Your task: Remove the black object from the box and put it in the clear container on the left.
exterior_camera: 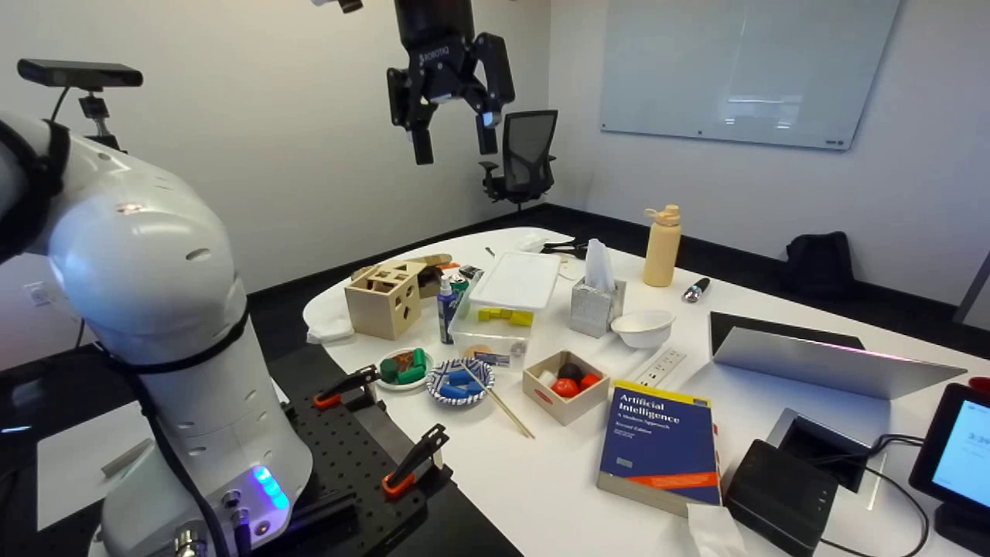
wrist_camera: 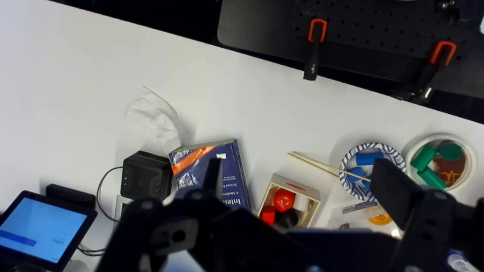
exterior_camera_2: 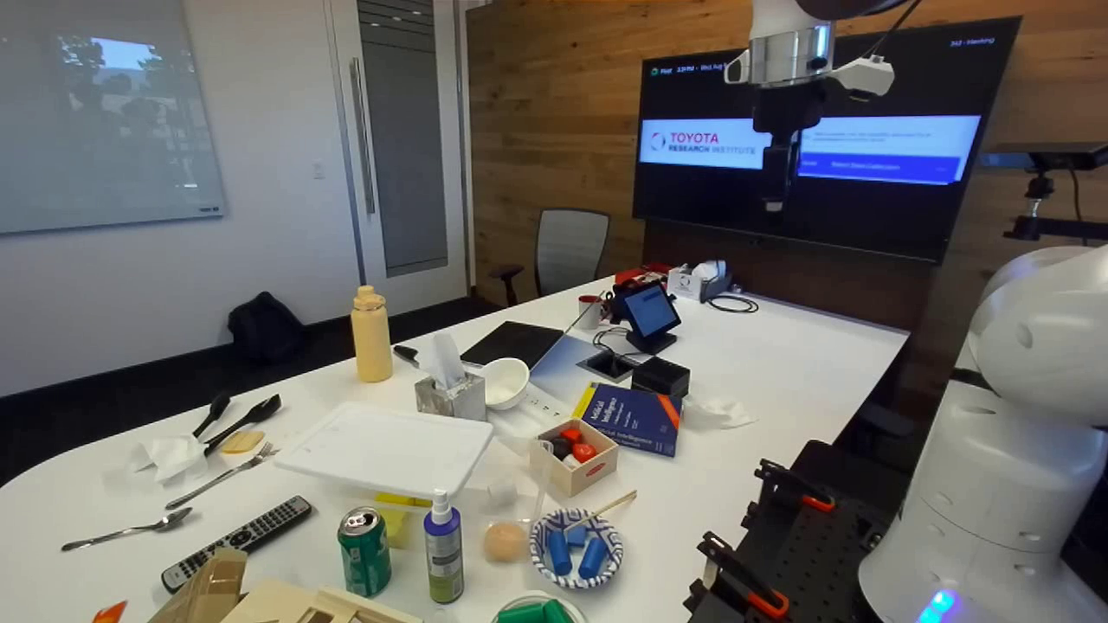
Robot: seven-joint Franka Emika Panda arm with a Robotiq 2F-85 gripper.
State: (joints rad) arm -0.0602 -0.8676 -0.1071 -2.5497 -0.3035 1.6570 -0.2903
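Currently, the fingers (exterior_camera: 421, 147) are being held wide apart, high above the bench (exterior_camera: 534, 480), and nothing is being gripped between them. In both exterior views, a rounded black piece (exterior_camera: 571, 372) is being contained by the shallow open wooden box (exterior_camera: 585, 400), where red blocks (exterior_camera: 565, 388) and a white piece (wrist_camera: 301, 203) are being held alongside it. Near that box, a clear plastic container (exterior_camera: 481, 334) is being partly covered by a white lid (exterior_camera: 514, 280), while blue blocks (exterior_camera_2: 558, 552) are being carried in a patterned bowl (exterior_camera_2: 612, 554).
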